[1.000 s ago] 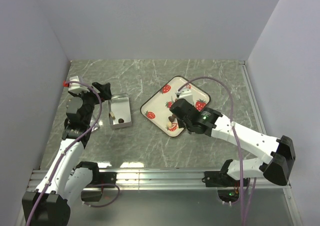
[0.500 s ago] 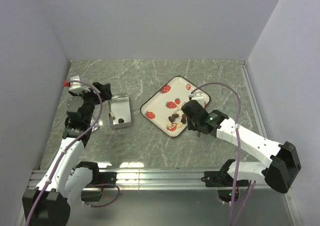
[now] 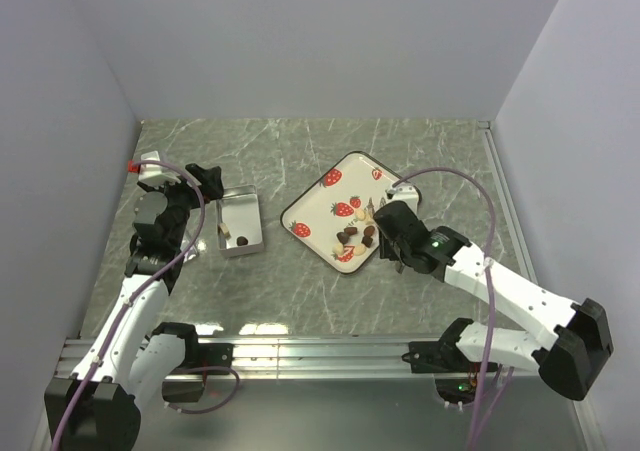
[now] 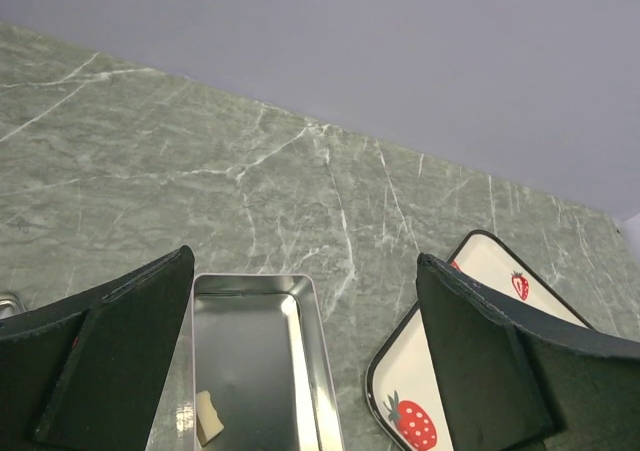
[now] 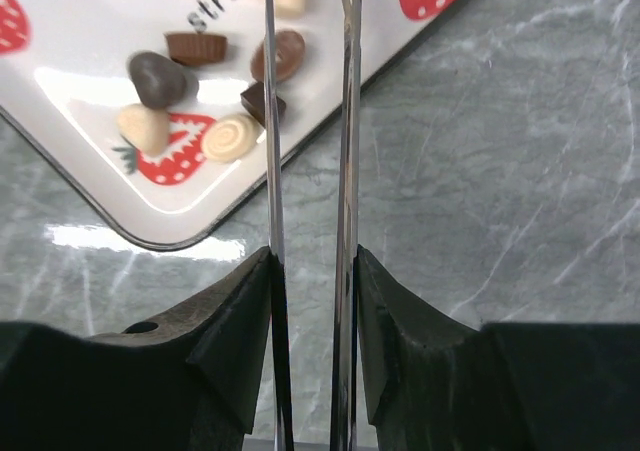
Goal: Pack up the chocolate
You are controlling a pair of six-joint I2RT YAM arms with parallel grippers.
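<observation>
Chocolate (image 5: 160,77): small brown and cream pieces on strawberry tray (image 5: 80,26).

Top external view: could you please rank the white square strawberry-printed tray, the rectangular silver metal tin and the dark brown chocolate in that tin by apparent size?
1. white square strawberry-printed tray
2. rectangular silver metal tin
3. dark brown chocolate in the tin, by far the smallest
</observation>
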